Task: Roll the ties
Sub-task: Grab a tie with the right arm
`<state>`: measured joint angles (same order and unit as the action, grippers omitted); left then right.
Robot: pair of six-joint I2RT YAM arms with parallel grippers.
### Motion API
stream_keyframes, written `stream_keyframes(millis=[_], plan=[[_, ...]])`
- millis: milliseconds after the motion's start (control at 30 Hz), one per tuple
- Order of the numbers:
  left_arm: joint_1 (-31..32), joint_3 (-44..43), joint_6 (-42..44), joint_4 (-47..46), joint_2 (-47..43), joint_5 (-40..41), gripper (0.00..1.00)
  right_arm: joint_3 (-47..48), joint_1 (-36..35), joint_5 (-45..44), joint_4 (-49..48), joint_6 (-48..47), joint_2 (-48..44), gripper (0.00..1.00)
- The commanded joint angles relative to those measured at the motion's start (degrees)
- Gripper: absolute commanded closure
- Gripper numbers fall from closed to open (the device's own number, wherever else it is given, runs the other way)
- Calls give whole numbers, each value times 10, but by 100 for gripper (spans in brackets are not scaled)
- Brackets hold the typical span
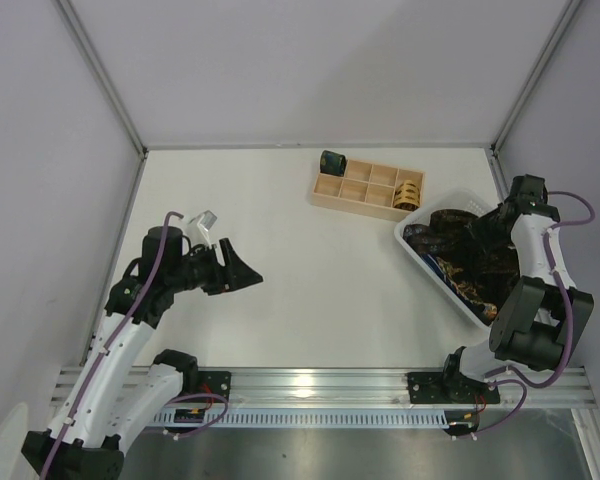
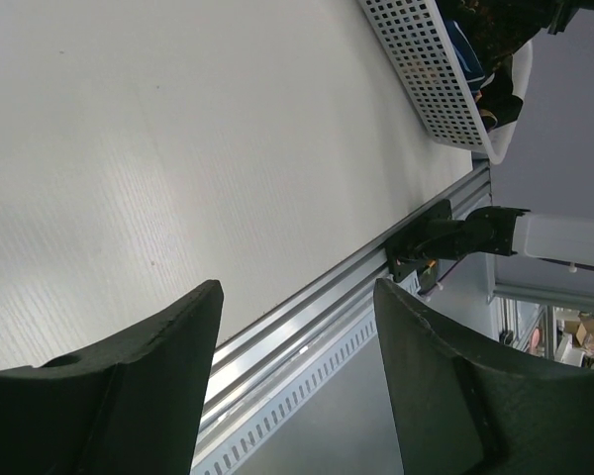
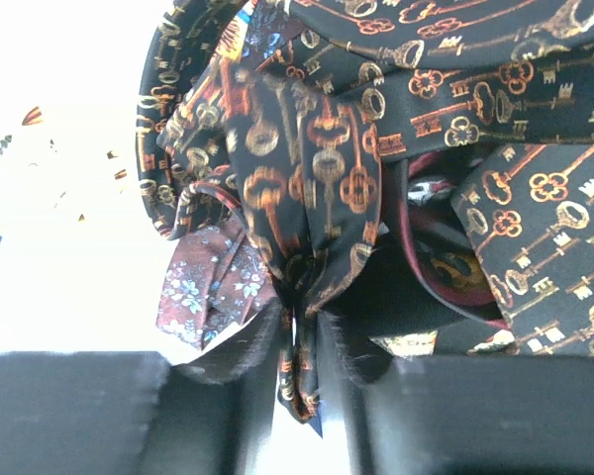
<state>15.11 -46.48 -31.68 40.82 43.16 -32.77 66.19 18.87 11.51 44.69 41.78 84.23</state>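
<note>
You've two coils (image 1: 409,192) at the tray (image 1: 365,206), upper centre; your right claw (image 3: 299,346) clamps a key-print tie (image 3: 317,188) in the basket (image 1: 416,252), left claw (image 2: 297,336) apart; heap remains.

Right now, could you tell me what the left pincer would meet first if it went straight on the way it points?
Probably the bare white tabletop: the open left pincer angles down at it, short of the white mesh plastic basket. Depth is unclear.
</note>
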Motion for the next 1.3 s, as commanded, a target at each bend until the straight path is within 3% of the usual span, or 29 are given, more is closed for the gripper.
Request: stream_keyframes(millis=[0, 67, 133, 400, 433, 700, 1267], plan=[[4, -15, -6, 1, -4, -19, 31, 17, 5, 19, 1, -27, 4, 69], [4, -11, -3, 1, -5, -19, 30, 17, 9, 26, 11, -34, 15, 57], [4, -8, -5, 0, -5, -23, 30, 18, 9, 30, 20, -37, 24, 52], [4, -6, -9, -12, 6, -32, 30, -4, 1, 33, 51, -21, -13, 41], [4, -6, -10, -13, 8, -34, 30, -10, 0, 36, 51, -15, -22, 33], [4, -7, -8, -7, 10, -36, 30, -53, -15, 29, 41, 30, -74, 32], [9, -22, 2, 7, 18, -38, 30, -60, -25, -6, -72, 65, 26, 39]])
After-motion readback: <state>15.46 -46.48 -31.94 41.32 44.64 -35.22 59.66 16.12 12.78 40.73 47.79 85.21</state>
